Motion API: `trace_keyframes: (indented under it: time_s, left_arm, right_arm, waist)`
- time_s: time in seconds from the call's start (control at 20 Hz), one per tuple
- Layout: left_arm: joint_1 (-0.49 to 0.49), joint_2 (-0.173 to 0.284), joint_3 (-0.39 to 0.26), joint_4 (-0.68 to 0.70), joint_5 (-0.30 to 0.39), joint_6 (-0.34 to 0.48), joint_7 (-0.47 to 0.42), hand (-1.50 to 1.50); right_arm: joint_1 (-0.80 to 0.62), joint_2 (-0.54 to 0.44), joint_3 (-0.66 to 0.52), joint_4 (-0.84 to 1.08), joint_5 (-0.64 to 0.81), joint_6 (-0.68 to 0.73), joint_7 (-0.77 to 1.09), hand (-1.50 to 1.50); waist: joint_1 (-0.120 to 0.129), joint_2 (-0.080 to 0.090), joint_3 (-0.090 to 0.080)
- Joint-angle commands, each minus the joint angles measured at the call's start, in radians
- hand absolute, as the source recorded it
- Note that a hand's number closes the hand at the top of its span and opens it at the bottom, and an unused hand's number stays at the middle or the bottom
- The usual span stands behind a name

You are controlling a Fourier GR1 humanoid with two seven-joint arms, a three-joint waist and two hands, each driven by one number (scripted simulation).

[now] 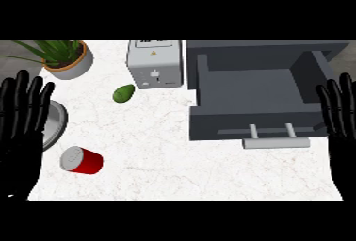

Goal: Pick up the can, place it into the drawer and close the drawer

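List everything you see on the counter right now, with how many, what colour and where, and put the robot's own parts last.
can: one, red, silver top, upright, lower left
avocado: one, green, upper left of centre
potted plant: one, green leaves, grey pot with an orange rim, top left
toaster: one, light grey, top centre
drawer: one, dark grey, open, right
plate: one, grey, left edge, partly hidden
counter: one, white marble
left hand: black, open, left edge
right hand: black, open, right edge

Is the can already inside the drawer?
No, the red can stands upright on the counter, left of the open drawer.
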Motion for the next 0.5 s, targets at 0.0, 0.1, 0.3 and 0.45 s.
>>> trace_keyframes:
  time_s: [0.0,0.1,0.3,0.45]
  left_arm:
    - [-0.035,0.039,-0.031,0.03,0.079,-0.109,-0.013,-1.5]
    - [0.02,0.117,-0.046,0.023,0.281,-0.324,-0.06,-1.5]
    - [0.086,0.283,-0.112,0.084,0.354,-0.533,0.059,-1.5]
    - [0.143,0.419,-0.004,0.149,0.501,-0.712,0.002,-1.5]
  right_arm:
    - [0.006,0.005,-0.021,0.042,-0.016,0.006,-0.017,-1.5]
    - [-0.007,0.012,-0.007,-0.008,-0.034,0.0,0.026,-1.5]
    - [0.095,0.047,-0.026,0.079,-0.01,-0.061,0.11,-1.5]
    - [0.123,0.048,-0.055,0.035,-0.016,-0.087,0.157,-1.5]
  waist:
    - [0.018,-0.001,-0.018]
    - [0.014,-0.003,-0.023]
    - [-0.011,0.014,-0.022]
    - [0.01,0.002,-0.024]
